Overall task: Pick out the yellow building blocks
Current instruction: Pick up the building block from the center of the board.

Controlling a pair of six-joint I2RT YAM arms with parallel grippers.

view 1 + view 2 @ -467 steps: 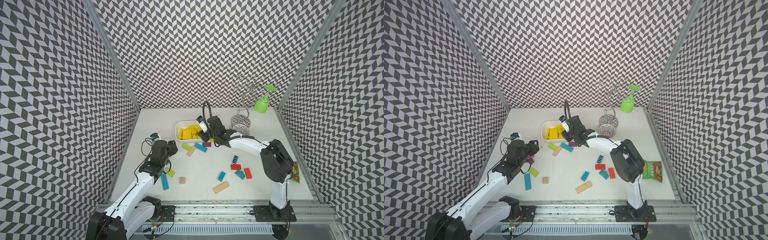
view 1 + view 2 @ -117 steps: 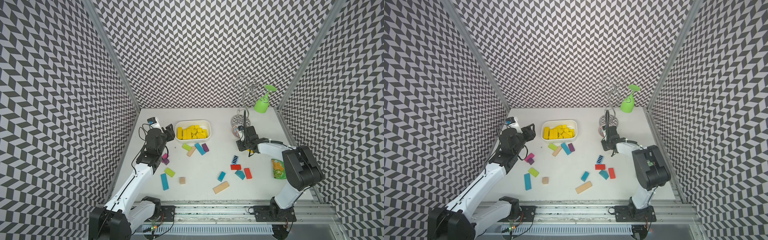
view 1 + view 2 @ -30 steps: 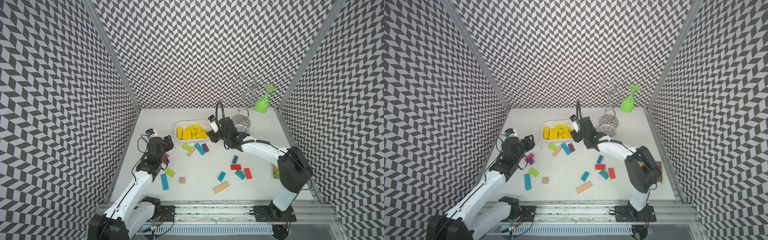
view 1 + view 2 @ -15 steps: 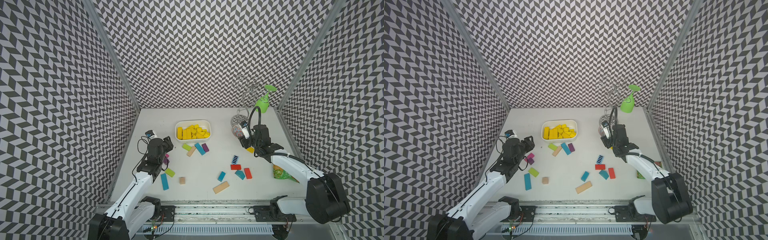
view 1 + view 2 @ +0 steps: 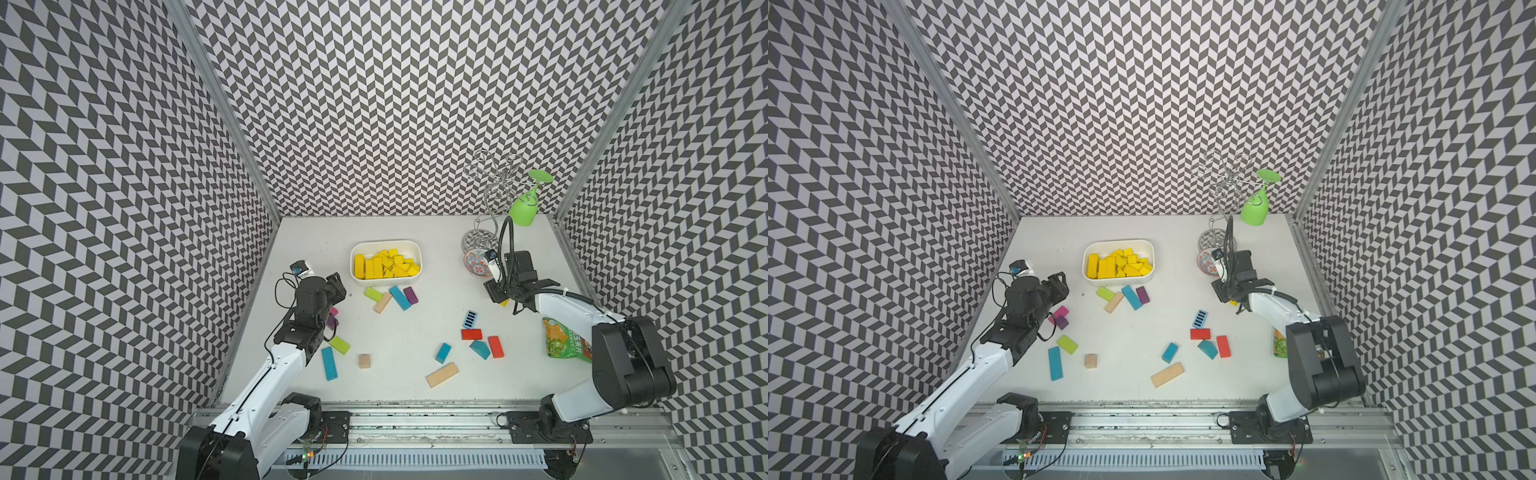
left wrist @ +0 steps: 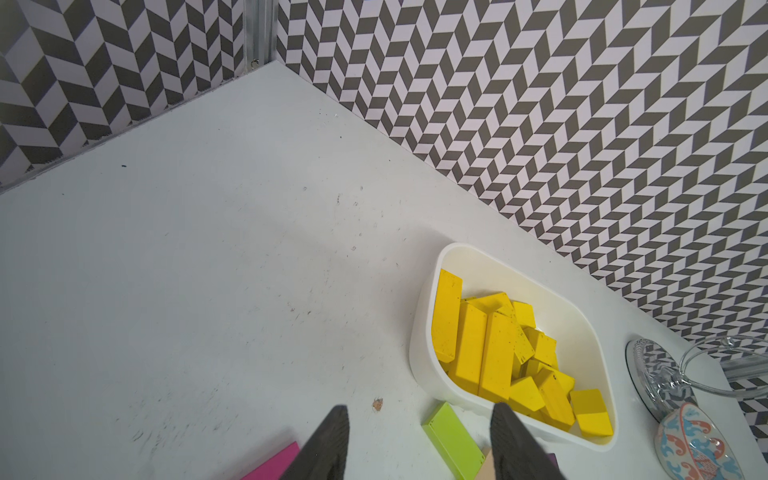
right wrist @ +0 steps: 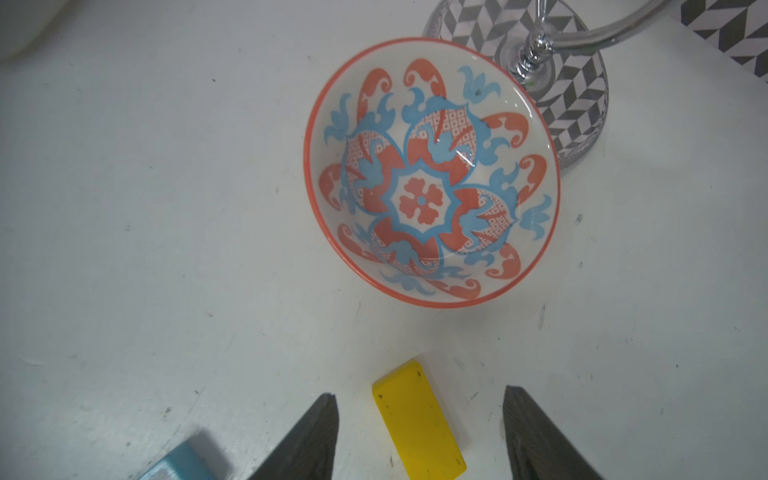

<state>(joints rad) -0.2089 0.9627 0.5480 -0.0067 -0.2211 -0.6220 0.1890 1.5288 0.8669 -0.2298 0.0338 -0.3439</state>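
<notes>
Pale wood lies nearest the rail: a long bar flat on the white worktop, well in front of the white tray and a little to its right. A blue bar and a small pale cube also lie well in front of the tray, toward its left. A red block sits with teal ones in front of the tray and to its right. A green snack packet lies far off to the tray's right.

The left claw hovers just off the tray's near left corner, jaws moderately parted and holding nothing. A lime-green block shows ahead of the gap, just beside the tray's near wall.

The right claw is well to the tray's right, low over the worktop, jaws likewise partly spread and gripping nothing. A lone yellow brick lies flat between its two fingers, clear of both.

The yellow building blocks are heaped inside the tray, with long bars at its left end and shorter pieces and wedges jumbled toward its right. Level with the tray and off to its right stands a red-and-blue patterned bowl, near the lone brick. Farther back than the tray, on that same side, a wire stand carries a green goblet hung upside down.
</notes>
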